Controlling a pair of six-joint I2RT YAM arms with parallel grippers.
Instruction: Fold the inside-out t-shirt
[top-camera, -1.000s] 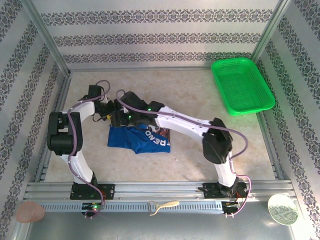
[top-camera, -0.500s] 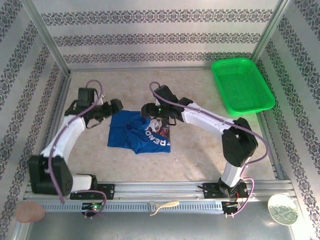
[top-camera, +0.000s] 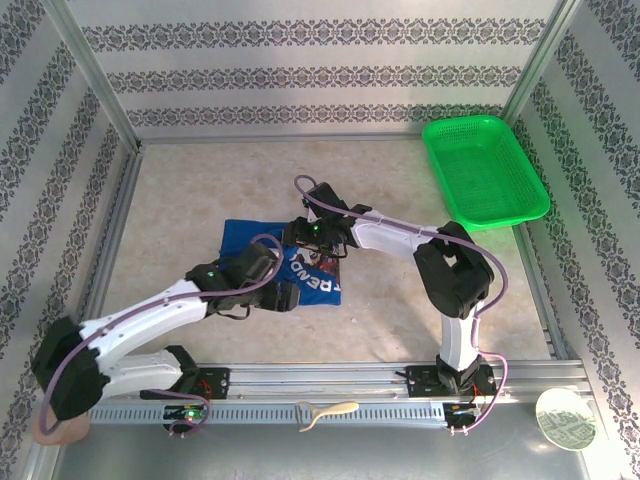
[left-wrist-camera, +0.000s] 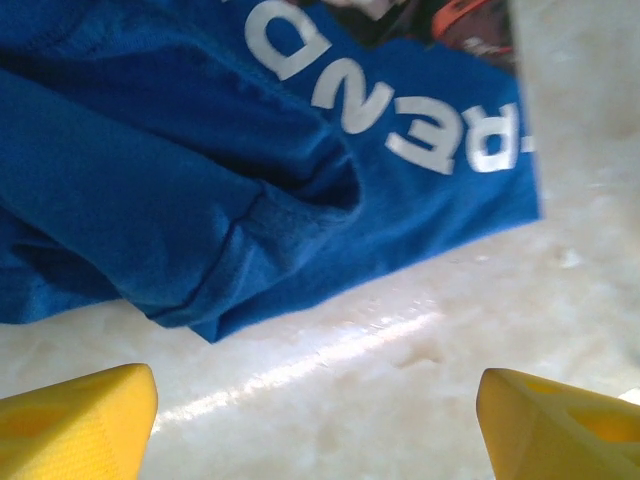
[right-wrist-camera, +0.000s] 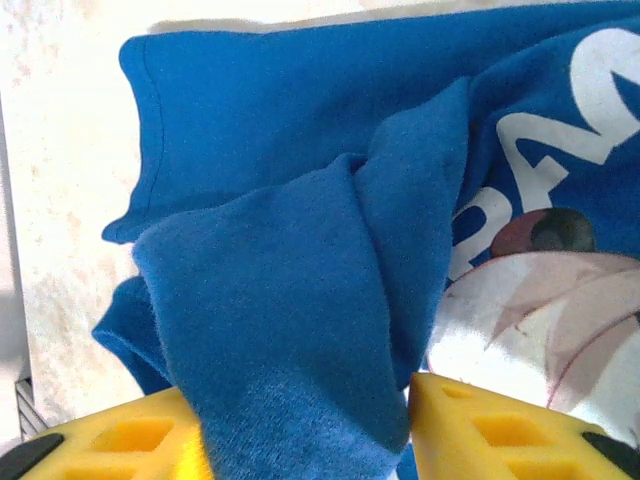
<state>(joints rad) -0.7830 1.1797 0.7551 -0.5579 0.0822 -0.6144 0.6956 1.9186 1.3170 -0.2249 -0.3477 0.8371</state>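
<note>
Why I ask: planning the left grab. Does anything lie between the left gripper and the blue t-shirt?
Nothing visible does: the open left gripper faces the near edge of the t-shirt across bare table.

patterned walls; pale marbled tabletop

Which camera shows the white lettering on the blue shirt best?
The left wrist view: the lettering runs large and clear across the shirt. The top view shows it tiny, and the right wrist view catches just a few cropped letters beside bunched cloth.
</note>
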